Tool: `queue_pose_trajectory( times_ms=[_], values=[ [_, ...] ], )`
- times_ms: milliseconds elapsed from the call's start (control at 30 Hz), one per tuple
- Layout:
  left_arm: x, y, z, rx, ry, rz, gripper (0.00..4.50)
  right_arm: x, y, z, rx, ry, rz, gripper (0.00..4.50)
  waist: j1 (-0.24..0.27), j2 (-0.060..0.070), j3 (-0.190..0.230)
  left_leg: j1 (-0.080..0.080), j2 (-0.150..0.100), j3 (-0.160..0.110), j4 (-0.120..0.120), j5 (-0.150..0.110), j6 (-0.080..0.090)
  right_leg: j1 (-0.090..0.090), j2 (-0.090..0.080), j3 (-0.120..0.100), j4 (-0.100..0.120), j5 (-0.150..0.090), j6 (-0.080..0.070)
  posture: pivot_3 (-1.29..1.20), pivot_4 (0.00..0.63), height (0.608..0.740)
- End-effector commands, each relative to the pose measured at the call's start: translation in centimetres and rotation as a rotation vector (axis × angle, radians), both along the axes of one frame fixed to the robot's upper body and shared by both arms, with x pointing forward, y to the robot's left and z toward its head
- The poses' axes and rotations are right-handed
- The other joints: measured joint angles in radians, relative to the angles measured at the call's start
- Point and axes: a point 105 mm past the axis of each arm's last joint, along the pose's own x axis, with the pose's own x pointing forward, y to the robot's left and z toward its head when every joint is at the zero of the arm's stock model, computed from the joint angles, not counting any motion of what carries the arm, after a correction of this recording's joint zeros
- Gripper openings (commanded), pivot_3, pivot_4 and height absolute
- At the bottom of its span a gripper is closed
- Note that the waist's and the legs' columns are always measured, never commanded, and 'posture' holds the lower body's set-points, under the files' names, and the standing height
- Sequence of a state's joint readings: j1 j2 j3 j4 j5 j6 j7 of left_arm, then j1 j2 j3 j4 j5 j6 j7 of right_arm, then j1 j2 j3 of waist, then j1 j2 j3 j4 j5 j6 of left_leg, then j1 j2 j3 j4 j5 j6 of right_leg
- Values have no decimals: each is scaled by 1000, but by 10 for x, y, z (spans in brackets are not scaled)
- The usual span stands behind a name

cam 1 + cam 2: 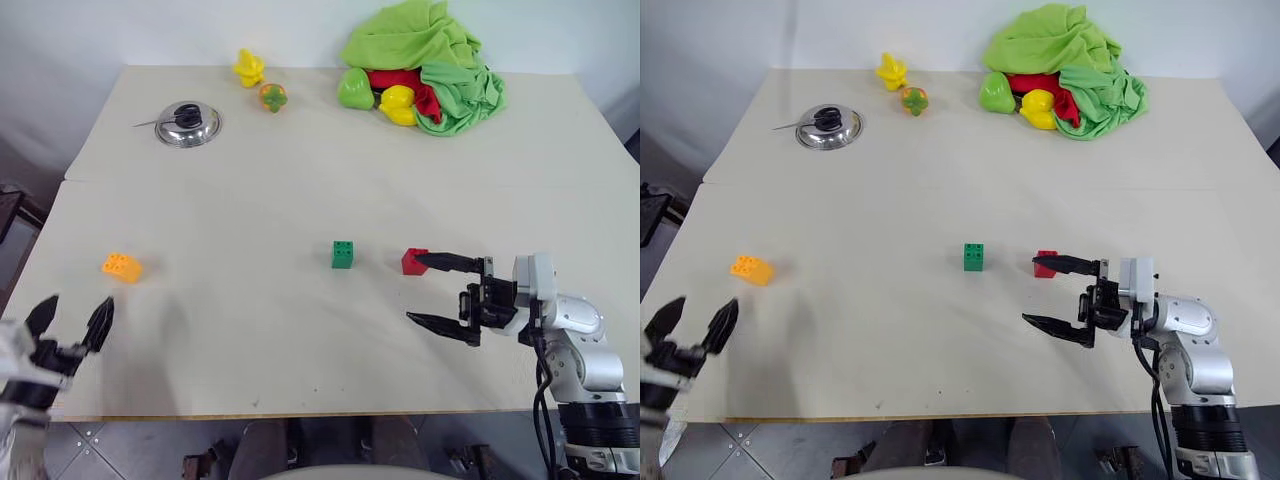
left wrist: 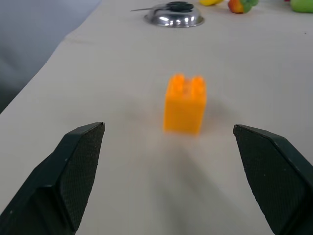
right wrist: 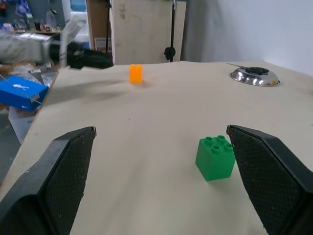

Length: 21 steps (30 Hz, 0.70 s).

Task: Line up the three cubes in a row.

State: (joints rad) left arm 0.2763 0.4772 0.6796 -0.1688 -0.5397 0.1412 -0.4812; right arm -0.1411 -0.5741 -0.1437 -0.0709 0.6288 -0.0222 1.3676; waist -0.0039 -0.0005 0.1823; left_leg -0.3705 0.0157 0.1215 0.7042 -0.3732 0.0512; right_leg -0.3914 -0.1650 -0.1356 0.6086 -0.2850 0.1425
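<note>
The table [image 1: 300, 180] is seen from the head camera; clock directions are taken from the table's middle, 12 being the far edge.

The green cube [image 1: 342, 254] is found near the middle, slightly toward 5 o'clock, studs up. The red cube [image 1: 414, 261] is placed at about 4 o'clock, near the green one but apart from it, roughly on the same line across the table. The orange cube [image 1: 121, 267] is set well apart from both, at about 8 o'clock, near the left edge.

The right gripper [image 1: 446, 293] is held low over the table at 4 o'clock, pointed toward the left, fingers spread wide and nothing gripped. Its far fingertip is seen at the red cube's right side; whether it touches cannot be told. In the right wrist view the green cube [image 3: 215, 158] is framed between the spread fingers, with the orange cube [image 3: 135, 73] far beyond it.

The left gripper [image 1: 72, 316] is seen at 7 o'clock by the near left corner, fingers wide apart and empty. In the left wrist view the orange cube [image 2: 185, 104] is centred ahead of the fingers, untouched.

A steel lid [image 1: 188, 125] is noted at 11 o'clock. Toy produce [image 1: 260, 82] is noted at 12 o'clock. A green cloth [image 1: 430, 55] heaped over more toys is noted at 1 o'clock.
</note>
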Motion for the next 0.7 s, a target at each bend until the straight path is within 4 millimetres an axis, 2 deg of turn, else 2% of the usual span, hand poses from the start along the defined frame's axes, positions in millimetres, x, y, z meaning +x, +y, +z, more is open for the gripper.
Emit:
queue_pose_trajectory(
  times_ms=[33, 133, 233, 433, 500, 567, 633, 700],
  values=[
    [14, 6, -1, -9, 45, 6, 4481, -2, 1, 4, -6, -31, -9, 4500, -3, 0, 0, 0, 0, 1, 0, 0, 0, 0, 0, 0, 0, 0, 0, 0, 150, 740],
    [29, -5, -4, -7, 112, -49, 4481, -3, 6, 8, 1, -35, -18, 4500, -3, 0, 0, 0, 0, 1, -1, 0, 0, 0, 1, 0, 0, 0, 0, 0, 150, 740],
    [35, -2, -6, 16, 132, -50, 4481, -5, 11, 13, 4, -40, -24, 4500, -1, 0, 0, 0, 0, 1, -1, 0, 0, -1, 2, 0, 0, 0, 0, 0, 150, 740],
    [42, -8, 1, 4, 119, -151, 2614, -8, 10, 18, -8, -35, -56, 4500, 2, 0, 0, 0, 0, 1, -1, 0, 0, -1, 2, 0, -1, 0, 0, 0, 150, 740],
    [45, -16, 0, 24, 145, -248, 1916, -10, 4, 18, -17, -26, -82, 4500, 4, 0, 0, 0, 0, 1, -1, 0, 0, -1, 2, 0, -1, 0, 0, 0, 150, 740],
    [49, -38, 17, 17, 104, -445, 1459, -15, -8, 18, -32, -13, -108, 4500, 11, 0, 0, 0, -1, 1, -1, 0, 0, 0, 2, 0, -1, 0, 0, 0, 150, 740],
    [55, -68, 37, 83, 63, -695, 1463, -21, -19, 17, -50, 7, -128, 4500, 21, 0, 0, -1, -1, 1, -1, 0, 0, 0, 2, 0, -2, 0, 0, 0, 150, 740],
    [59, -89, 46, 159, 55, -869, 1463, -25, -28, 18, -46, 24, -150, 4500, 29, 0, 0, -1, -2, 1, -1, 0, 0, 0, 2, 0, -1, 0, 0, 0, 150, 740]
  ],
)
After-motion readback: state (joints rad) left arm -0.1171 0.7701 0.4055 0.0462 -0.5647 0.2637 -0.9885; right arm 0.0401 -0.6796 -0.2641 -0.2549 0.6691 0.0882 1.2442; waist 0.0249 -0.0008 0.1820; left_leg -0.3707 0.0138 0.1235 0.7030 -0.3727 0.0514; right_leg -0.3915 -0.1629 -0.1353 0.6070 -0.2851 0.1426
